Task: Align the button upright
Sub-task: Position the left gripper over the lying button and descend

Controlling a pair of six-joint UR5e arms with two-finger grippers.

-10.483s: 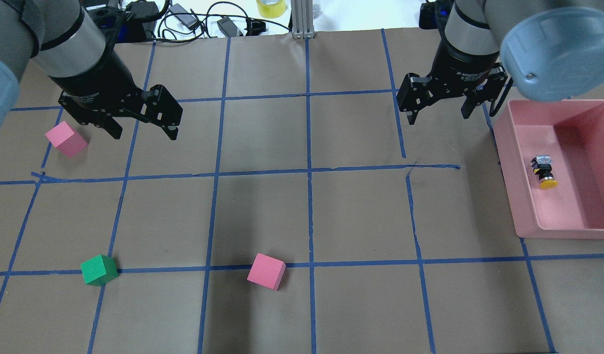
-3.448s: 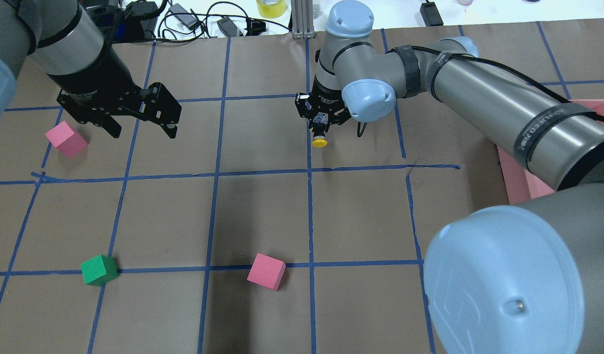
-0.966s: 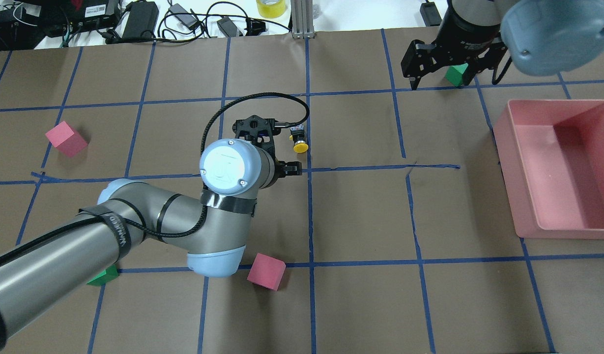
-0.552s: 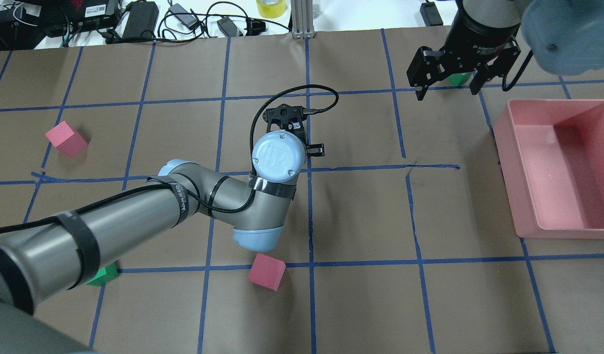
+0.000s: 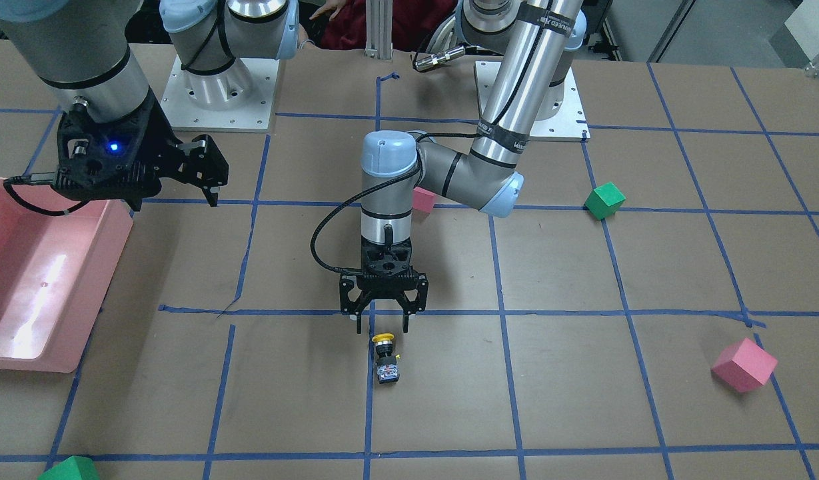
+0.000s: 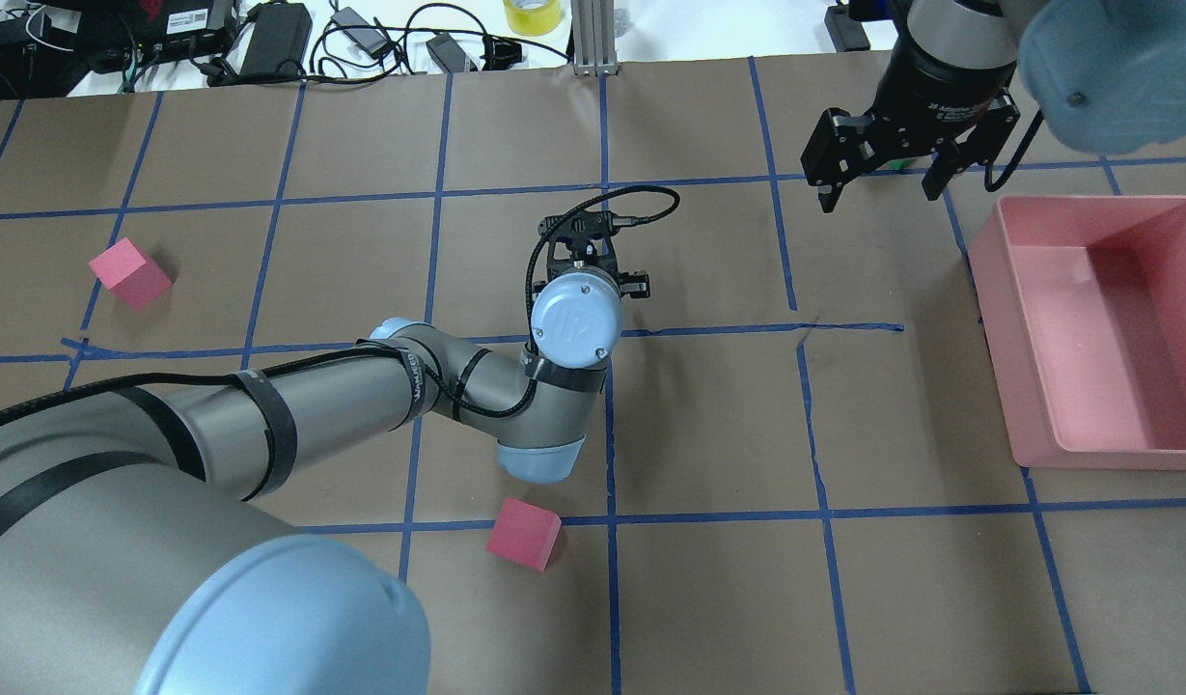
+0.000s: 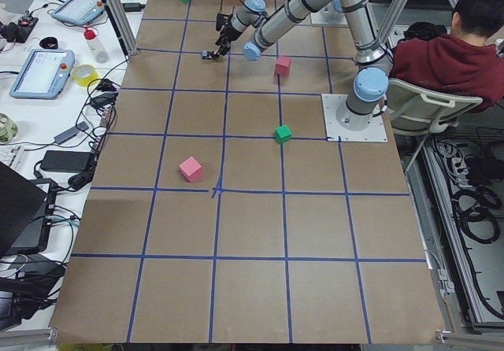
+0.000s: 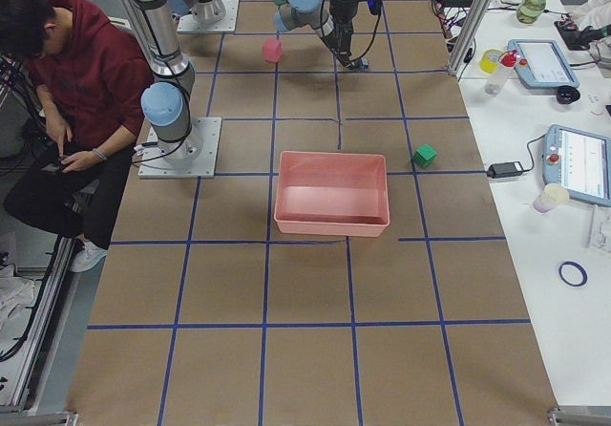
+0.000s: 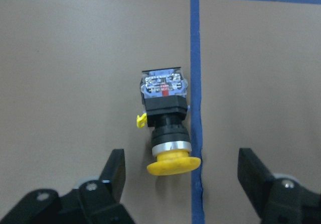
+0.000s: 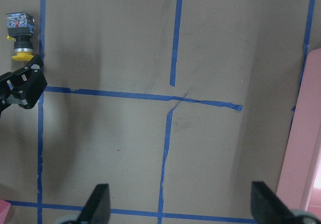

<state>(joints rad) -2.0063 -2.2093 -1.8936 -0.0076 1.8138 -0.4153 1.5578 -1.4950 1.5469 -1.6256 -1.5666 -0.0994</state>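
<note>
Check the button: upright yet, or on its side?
On its side: the button lies flat on the paper, yellow cap and base both in profile, near the open left gripper.

Button (image 5: 385, 358) on its side, just beyond left gripper (image 5: 382, 327), seemingly touching tape line (image 9: 195, 58)

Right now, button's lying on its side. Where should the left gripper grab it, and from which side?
Probably the boxy base, from above, closing across its flat sides. The button lies on its side along the blue tape, yellow cap toward the open left gripper; the round cap and collar would likely roll in the grip.
</note>
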